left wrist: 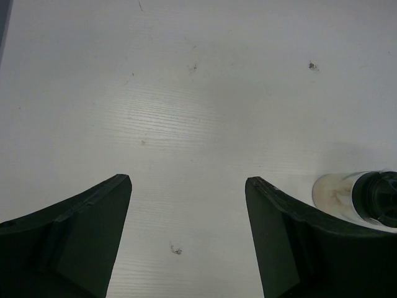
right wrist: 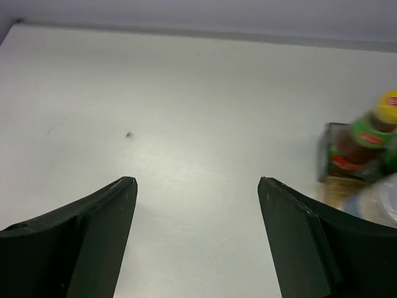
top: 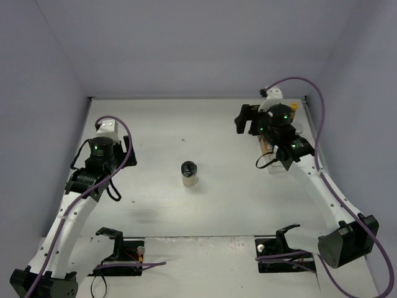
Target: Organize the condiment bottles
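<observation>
left claw (left wrist: 188,180): open, its two dark fingers spread wide. Only bare worktop (left wrist: 186,93) lies between them, and it holds nothing.
black-lidded jar (left wrist: 363,197): just outside the left claw's right finger, about level with the fingertip, its lower edge hidden behind that finger. Whether it touches the finger's outer face cannot be told. It is not between the jaws. In the overhead view it stands alone with its lid up, off to the right of the left claw.
ahead of the left claw: pale, faintly grained worktop with a few small dark specks (left wrist: 312,64).
right claw (right wrist: 197,180): open, fingers parted wide over bare worktop, with nothing gripped and nothing between them.
red sauce bottle (right wrist: 363,146): to the right of the right claw and a little beyond its right fingertip, outside the jaws. It has a yellow cap, a green band at the neck and a dark red body. It is blurred, so its lean cannot be judged.
clear organizer (top: 272,162): on the same right-hand side as the bottle, mostly hidden under the arm in the overhead view. In the wrist view a dark-edged clear box shows just behind the bottle.
pale rounded shape: at the frame's right edge beside the right finger, too blurred to name.
beyond the right claw: open worktop reaching the grey wall (right wrist: 198,12).
</observation>
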